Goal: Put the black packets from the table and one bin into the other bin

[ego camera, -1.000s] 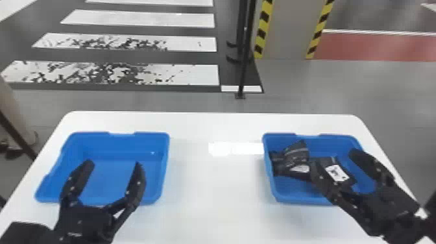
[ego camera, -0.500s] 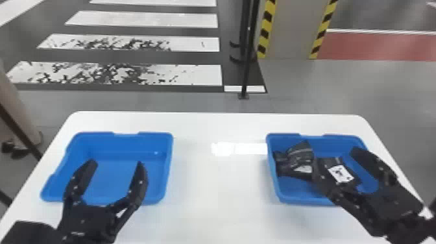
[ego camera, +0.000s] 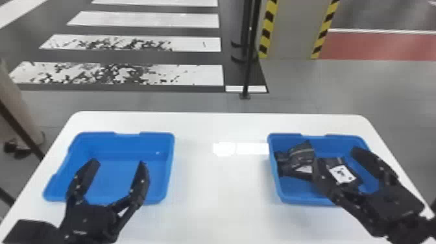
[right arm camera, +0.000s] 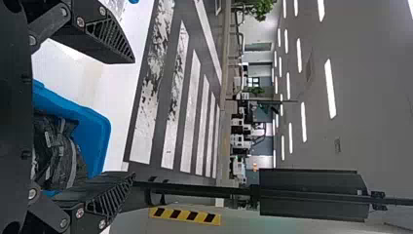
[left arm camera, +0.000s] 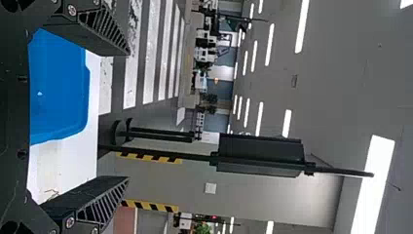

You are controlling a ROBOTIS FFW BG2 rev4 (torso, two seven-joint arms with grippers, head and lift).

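Over at the white surface [ego camera: 220,207], the black packets [ego camera: 300,155] lie heaped in the right bin [ego camera: 344,137] — by the look of it, the placing is done or close to it. The right pincer [ego camera: 335,153] hangs over them, its fingers spread apart; the left pincer [ego camera: 118,162], also spread, waits over the left bin [ego camera: 170,155]. If that's the lot, the next move calls for lifting the right one away — gently, without dragging a packet.
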